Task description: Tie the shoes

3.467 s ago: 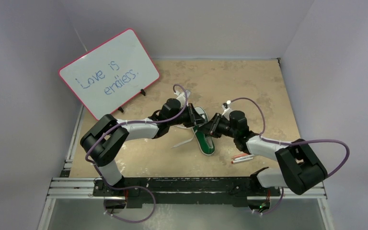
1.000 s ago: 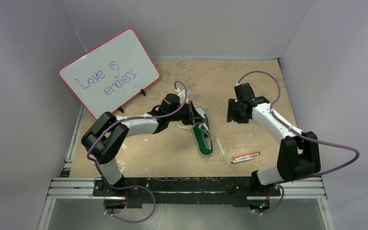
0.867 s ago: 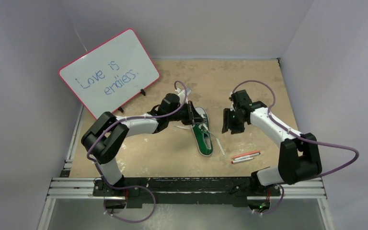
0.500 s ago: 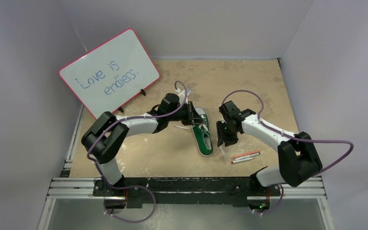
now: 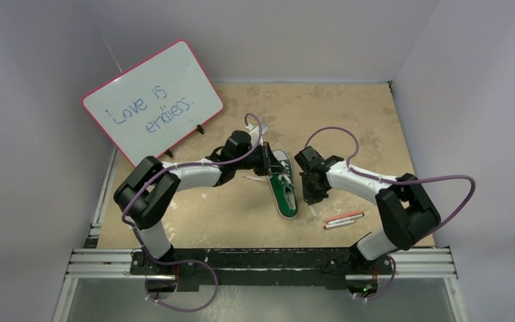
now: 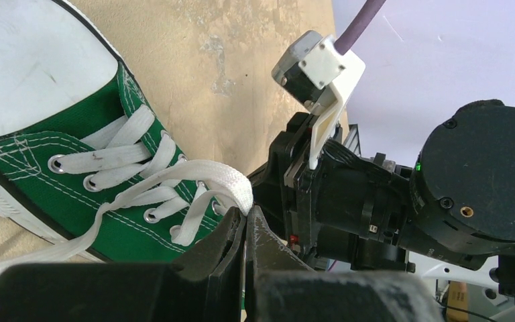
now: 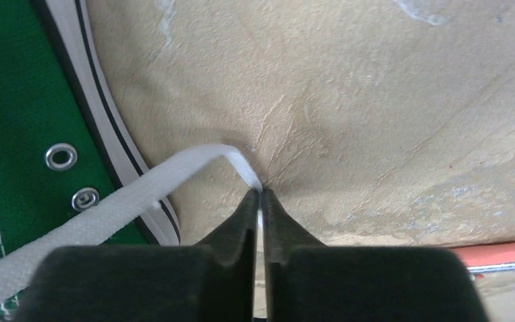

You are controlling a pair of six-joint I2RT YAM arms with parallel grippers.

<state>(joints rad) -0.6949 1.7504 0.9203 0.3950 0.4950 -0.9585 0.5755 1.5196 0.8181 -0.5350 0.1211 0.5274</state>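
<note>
A small green sneaker point(image 5: 283, 191) with a white toe cap and white laces lies mid-table, toe pointing away. It also shows in the left wrist view point(image 6: 74, 174) and the right wrist view point(image 7: 13, 100). My left gripper point(image 5: 267, 168) sits at the shoe's left side, shut on a folded white lace point(image 6: 201, 176) above the eyelets point(image 6: 245, 218). My right gripper point(image 5: 312, 196) is down at the shoe's right side, shut on the other white lace point(image 7: 141, 194), which bends into its fingertips point(image 7: 260, 193) just above the table.
A pink-framed whiteboard point(image 5: 153, 100) reading "Love is endless." stands at the back left. Three markers, one orange point(image 5: 343, 216), lie near front right of the shoe. The tan tabletop point(image 5: 322, 114) is walled on three sides.
My right arm has swung from the right-back down and left to the shoe's right side and closed on the lace there. The left gripper has stayed put holding its lace.
</note>
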